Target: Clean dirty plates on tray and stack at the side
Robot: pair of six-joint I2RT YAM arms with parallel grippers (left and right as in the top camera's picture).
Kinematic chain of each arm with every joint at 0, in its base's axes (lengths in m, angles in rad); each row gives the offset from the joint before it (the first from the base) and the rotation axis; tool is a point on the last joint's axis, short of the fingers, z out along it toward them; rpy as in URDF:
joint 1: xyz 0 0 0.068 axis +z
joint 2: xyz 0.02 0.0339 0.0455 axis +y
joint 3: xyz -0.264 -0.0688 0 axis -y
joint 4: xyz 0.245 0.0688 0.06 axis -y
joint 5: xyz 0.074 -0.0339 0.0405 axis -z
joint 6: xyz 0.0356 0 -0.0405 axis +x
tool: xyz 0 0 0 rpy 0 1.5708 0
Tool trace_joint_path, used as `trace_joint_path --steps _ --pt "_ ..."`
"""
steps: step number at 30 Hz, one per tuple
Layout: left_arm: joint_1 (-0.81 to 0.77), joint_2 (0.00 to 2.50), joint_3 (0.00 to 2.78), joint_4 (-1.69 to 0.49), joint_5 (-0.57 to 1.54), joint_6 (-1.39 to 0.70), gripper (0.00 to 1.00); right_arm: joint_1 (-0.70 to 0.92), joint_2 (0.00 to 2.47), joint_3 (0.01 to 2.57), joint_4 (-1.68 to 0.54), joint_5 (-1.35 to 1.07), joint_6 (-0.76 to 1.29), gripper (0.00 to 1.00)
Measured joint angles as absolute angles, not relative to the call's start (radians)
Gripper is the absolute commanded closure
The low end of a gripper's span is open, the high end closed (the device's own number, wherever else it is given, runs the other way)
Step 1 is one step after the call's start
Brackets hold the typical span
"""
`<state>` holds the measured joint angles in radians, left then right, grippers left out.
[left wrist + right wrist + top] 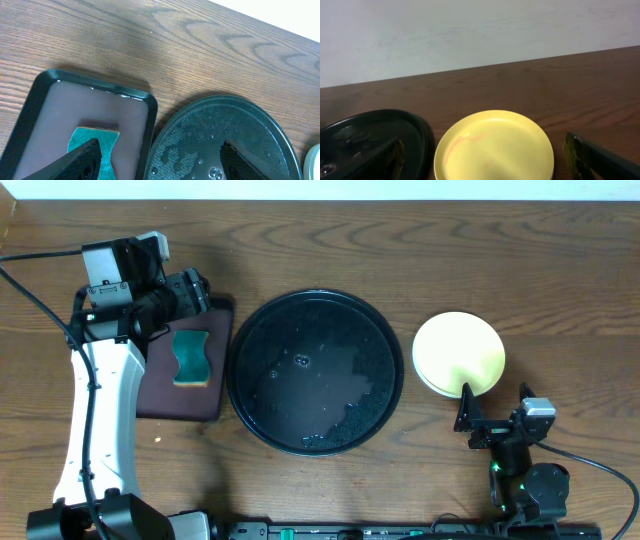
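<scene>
The round black tray [315, 370] lies mid-table, wet with droplets and bare of plates. A pale yellow plate [459, 352] rests on the wood tabletop [560, 300] right of the tray. It carries a faint reddish smear in the right wrist view [495, 147]. A thin pale rim shows under it; the aqua plates are otherwise hidden. My right gripper [495, 408] is open and empty just in front of the yellow plate [485, 167]. My left gripper [203, 292] is open and empty at the back left, over the back end of the brown tray.
A rectangular dark brown tray [150, 395] lies left of the black tray, holding a green sponge [190, 357]. In the left wrist view the sponge [107, 137] sits near my left finger, and the black tray [220, 125] is to its right.
</scene>
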<state>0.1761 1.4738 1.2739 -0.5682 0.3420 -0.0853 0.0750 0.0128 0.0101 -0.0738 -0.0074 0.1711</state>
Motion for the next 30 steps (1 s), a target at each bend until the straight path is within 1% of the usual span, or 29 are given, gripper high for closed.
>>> trace_joint_path --steps 20,24,30 --pt "0.175 1.453 1.263 -0.568 0.332 -0.085 0.23 0.075 0.013 0.010 -0.074 -0.008 0.171 0.01" --pt "0.149 1.318 1.169 -0.500 0.290 -0.083 0.23 0.075 0.013 0.010 -0.074 -0.008 0.171 0.01" --pt "0.110 1.007 0.889 -0.262 0.215 -0.076 0.23 0.075 0.013 0.010 -0.073 -0.008 0.171 0.01"
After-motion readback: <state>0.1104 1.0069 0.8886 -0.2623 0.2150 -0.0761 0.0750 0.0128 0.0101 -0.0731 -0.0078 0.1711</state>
